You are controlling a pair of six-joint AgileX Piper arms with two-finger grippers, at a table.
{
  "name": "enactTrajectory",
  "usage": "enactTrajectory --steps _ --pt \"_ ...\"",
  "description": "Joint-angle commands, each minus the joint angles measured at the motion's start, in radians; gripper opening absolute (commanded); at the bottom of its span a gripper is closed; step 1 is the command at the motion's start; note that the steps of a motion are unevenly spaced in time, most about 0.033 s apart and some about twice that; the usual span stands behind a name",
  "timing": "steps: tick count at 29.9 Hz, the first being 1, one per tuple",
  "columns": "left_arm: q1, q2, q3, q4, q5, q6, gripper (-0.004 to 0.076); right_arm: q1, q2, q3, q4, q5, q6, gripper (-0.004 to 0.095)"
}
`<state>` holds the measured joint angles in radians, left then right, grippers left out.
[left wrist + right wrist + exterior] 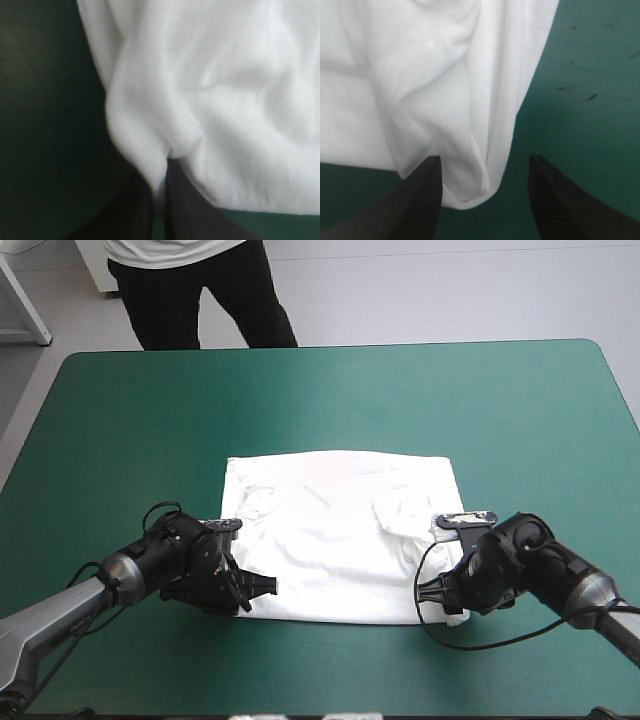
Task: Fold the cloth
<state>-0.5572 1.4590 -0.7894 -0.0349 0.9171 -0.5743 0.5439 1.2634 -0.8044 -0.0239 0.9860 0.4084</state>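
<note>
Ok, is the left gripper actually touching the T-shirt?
Touching. In the left wrist view the left gripper has its black fingers all but shut, with a fold of the T-shirt pinched between them.

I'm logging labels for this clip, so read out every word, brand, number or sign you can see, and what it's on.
None: no text shows in any view.
The T-shirt is plain white, with no print or tag in sight.
The teal-green cover carries only a few dark specks, not writing.
</note>
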Motion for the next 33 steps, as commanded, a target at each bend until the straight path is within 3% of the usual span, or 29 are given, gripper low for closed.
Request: enactTrajectory --steps 1,13,16,19,33 --pt "0.003 0.041 0.026 0.107 -0.078 -0.005 -0.001 0.046 -0.023 0.024 -0.08 -0.089 0.127 0.0501" --pt "0.003 0.041 0.025 0.107 -0.075 0.025 -0.001 0.046 0.159 0.045 -0.036 -0.151 0.154 0.0477" --pt "0.003 0.041 0.025 0.107 -0.073 0.025 -0.001 0.046 0.179 0.045 -0.004 -0.147 0.154 0.033" --pt "0.003 0.041 0.023 0.108 -0.071 0.025 -0.001 0.046 0.174 0.043 0.013 -0.133 0.154 -0.0006" --pt "0.003 -0.019 -0.207 0.196 0.1 0.088 -0.001 0.046 0.002 -0.12 -0.071 0.011 0.149 -0.0017"
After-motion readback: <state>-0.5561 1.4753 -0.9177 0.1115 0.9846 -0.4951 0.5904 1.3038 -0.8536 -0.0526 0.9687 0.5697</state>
